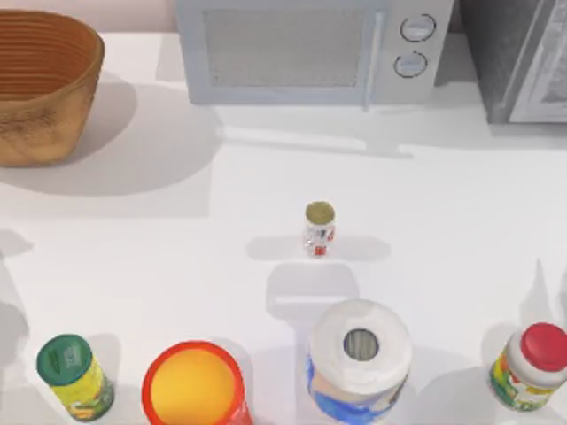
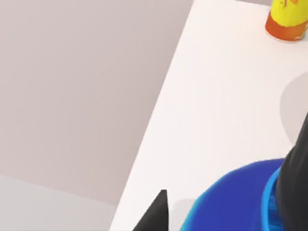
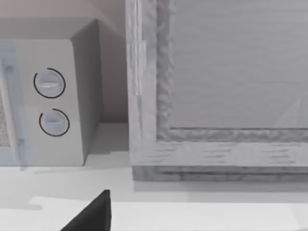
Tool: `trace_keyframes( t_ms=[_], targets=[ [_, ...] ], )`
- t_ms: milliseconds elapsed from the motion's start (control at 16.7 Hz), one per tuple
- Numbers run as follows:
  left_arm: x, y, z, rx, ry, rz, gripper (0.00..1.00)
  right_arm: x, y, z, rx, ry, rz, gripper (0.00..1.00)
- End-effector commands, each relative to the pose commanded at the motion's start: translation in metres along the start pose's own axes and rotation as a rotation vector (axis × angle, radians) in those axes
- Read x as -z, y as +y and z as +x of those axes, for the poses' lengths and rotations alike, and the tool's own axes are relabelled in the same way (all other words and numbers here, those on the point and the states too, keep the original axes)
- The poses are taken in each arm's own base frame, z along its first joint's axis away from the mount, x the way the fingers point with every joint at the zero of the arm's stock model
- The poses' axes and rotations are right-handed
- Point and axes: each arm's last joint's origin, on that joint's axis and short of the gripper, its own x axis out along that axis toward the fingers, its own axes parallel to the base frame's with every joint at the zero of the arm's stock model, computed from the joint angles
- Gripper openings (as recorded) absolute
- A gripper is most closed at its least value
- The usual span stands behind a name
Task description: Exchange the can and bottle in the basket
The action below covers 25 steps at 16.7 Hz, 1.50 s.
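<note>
Can (image 1: 319, 227) stands upright mid-table, axis vertical, well apart from both grippers; basket (image 1: 44, 88) far-left. Neither arm clearly nearer; finger state can't be told.

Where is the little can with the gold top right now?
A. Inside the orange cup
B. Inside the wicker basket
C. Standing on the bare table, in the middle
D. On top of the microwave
C: the can stands alone mid-table, far from the basket at the back left corner.

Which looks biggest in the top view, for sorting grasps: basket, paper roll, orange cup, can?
1. basket, though cut off by the frame edge
2. paper roll and orange cup: look alike, unranked
3. can, clearly smallest
</note>
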Motion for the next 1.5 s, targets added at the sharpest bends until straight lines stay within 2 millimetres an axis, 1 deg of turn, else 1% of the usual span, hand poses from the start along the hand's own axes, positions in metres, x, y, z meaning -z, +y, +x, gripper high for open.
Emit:
trace_keyframes(
  t_ms=[120,180,300,420,540,660,720,780,900,1200,1260,1380,1500],
  targets=[
    [-0.032,0.0,-0.001,-0.017,0.008,0.004,0.0,0.0,0.0,0.0,0.0,0.0,0.0,1.0],
    [-0.047,-0.004,-0.002,-0.019,0.01,0.011,0.0,0.0,0.0,0.0,0.0,0.0,0.0,1.0],
    [-0.076,-0.021,-0.004,-0.01,0.009,0.03,0.0,0.0,0.0,0.0,0.0,0.0,0.0,1.0],
    [-0.102,-0.047,-0.007,0.024,-0.003,0.056,0.0,0.0,0.0,0.0,0.0,0.0,0.0,1.0],
    [-0.124,-0.084,-0.011,0.091,-0.026,0.084,0.0,0.0,0.0,0.0,0.0,0.0,0.0,1.0],
    [-0.142,-0.116,-0.02,0.162,-0.057,0.102,0.0,0.0,0.0,0.0,0.0,0.0,0.0,1.0],
    [-0.149,-0.128,-0.025,0.191,-0.073,0.105,0.0,0.0,0.0,0.0,0.0,0.0,0.0,1.0],
    [-0.155,-0.137,-0.03,0.215,-0.086,0.107,0.0,0.0,0.0,0.0,0.0,0.0,0.0,1.0],
    [-0.16,-0.145,-0.036,0.239,-0.101,0.106,0.0,0.0,0.0,0.0,0.0,0.0,0.0,1.0],
    [-0.158,-0.144,-0.033,0.236,-0.098,0.107,0.0,0.0,0.0,0.0,0.0,0.0,0.0,1.0],
    [-0.158,-0.145,-0.029,0.237,-0.103,0.107,0.0,0.0,0.0,0.0,0.0,0.0,0.0,1.0],
    [-0.152,-0.148,-0.014,0.237,-0.094,0.106,0.0,0.0,0.0,0.0,0.0,0.0,0.0,1.0],
    [-0.149,-0.151,-0.003,0.238,-0.097,0.106,0.0,0.0,0.0,0.0,0.0,0.0,0.0,1.0]
  ],
)
